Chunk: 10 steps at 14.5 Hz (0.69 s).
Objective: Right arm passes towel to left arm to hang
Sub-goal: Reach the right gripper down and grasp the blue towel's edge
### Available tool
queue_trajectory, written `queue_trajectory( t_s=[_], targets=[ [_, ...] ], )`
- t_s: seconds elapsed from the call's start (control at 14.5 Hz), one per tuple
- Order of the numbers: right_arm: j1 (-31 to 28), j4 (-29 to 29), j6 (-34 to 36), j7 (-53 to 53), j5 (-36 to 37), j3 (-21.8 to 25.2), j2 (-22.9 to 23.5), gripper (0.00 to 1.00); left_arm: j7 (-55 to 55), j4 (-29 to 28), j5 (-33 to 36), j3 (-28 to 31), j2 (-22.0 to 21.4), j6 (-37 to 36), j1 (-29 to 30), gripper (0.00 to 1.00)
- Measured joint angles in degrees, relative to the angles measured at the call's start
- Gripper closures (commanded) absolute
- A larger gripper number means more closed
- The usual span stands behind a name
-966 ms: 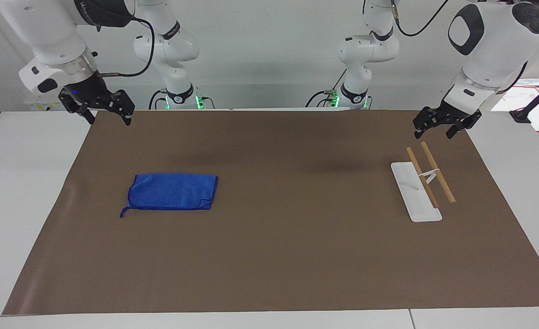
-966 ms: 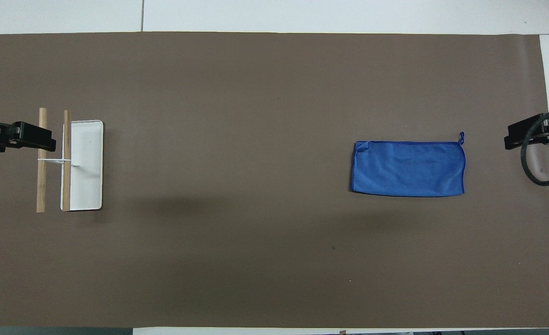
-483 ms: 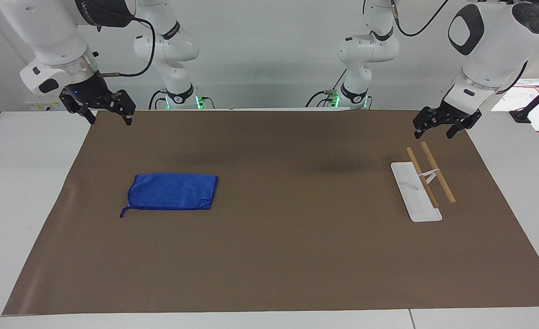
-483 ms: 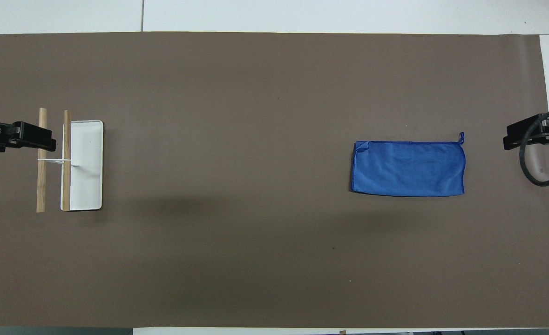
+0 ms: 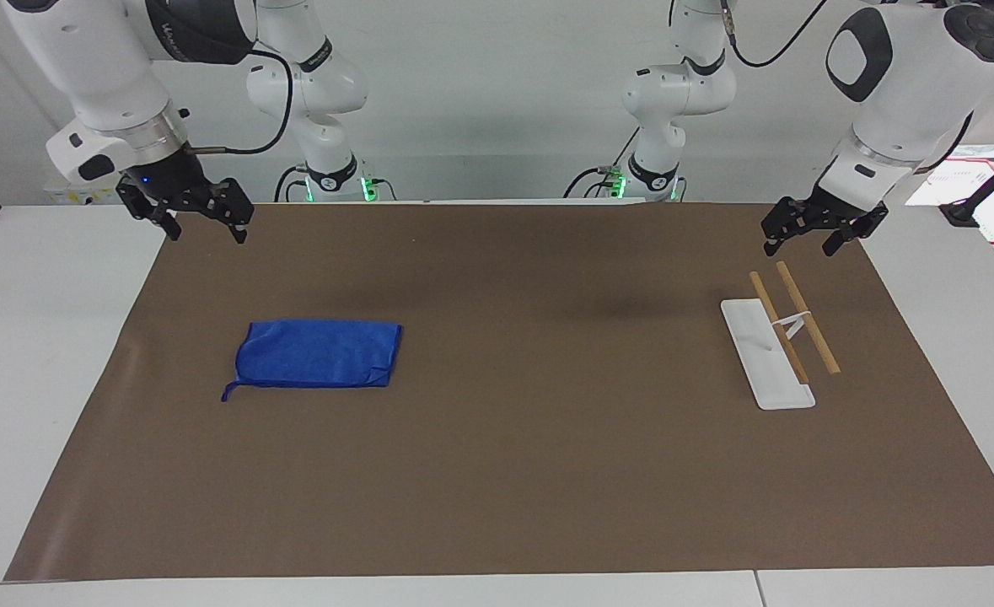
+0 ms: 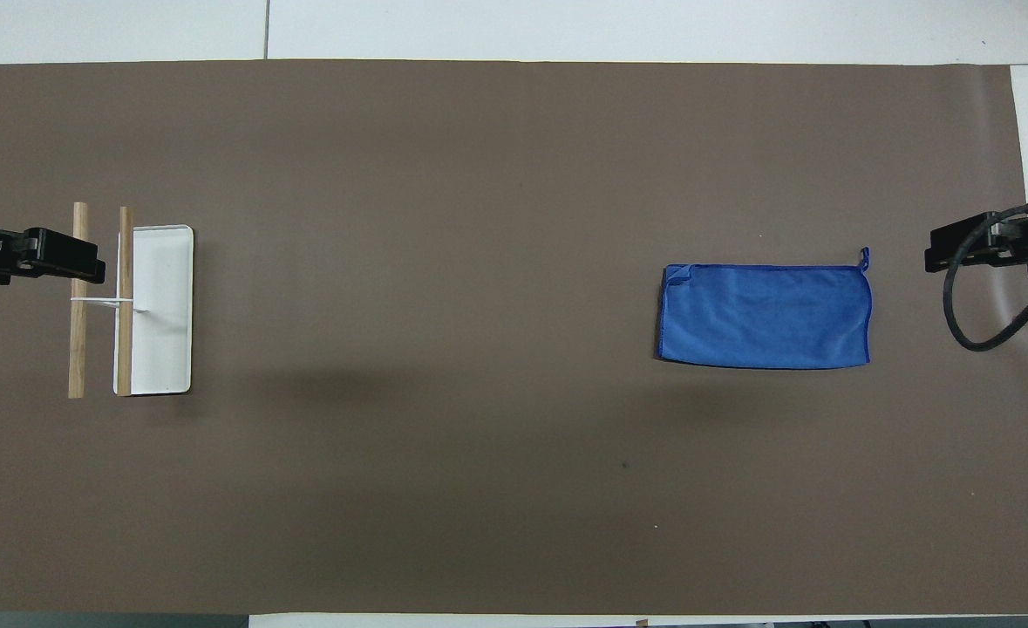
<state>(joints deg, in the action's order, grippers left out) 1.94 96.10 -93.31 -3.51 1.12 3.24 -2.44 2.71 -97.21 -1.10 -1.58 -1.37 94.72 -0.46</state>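
Observation:
The blue towel (image 5: 318, 354) lies flat and folded on the brown mat, toward the right arm's end of the table; its cord loop points away from the robots. It also shows in the overhead view (image 6: 765, 316). My right gripper (image 5: 207, 234), with the blue light, hangs open and empty above the mat's edge, apart from the towel; in the overhead view (image 6: 945, 255) it is beside the towel's loop end. My left gripper (image 5: 798, 248) hangs open and empty over the rack's rods, and shows in the overhead view (image 6: 64, 255).
A hanging rack stands at the left arm's end: a white base (image 5: 768, 358) with two wooden rods (image 5: 808, 319) raised on a wire stand, also in the overhead view (image 6: 163, 310). The brown mat (image 5: 530, 472) covers most of the white table.
My right gripper has shifted a little toward the towel and slightly lower. The left arm, towel and rack have not moved.

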Motion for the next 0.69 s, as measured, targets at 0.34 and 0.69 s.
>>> queue_trajectory(
  t_s=[0.34,0.69],
  targets=[
    [0.23,11.25,-11.49,-0.01,-0.01,-0.12,-0.96,0.0,0.0,0.0,0.0,-0.02,0.0,0.01,0.0,0.0],
    [3.13,21.09,-30.37,-0.65,-0.04,-0.45,5.25,0.0,0.0,0.0,0.0,-0.03,0.0,0.01,0.0,0.0]
  ],
)
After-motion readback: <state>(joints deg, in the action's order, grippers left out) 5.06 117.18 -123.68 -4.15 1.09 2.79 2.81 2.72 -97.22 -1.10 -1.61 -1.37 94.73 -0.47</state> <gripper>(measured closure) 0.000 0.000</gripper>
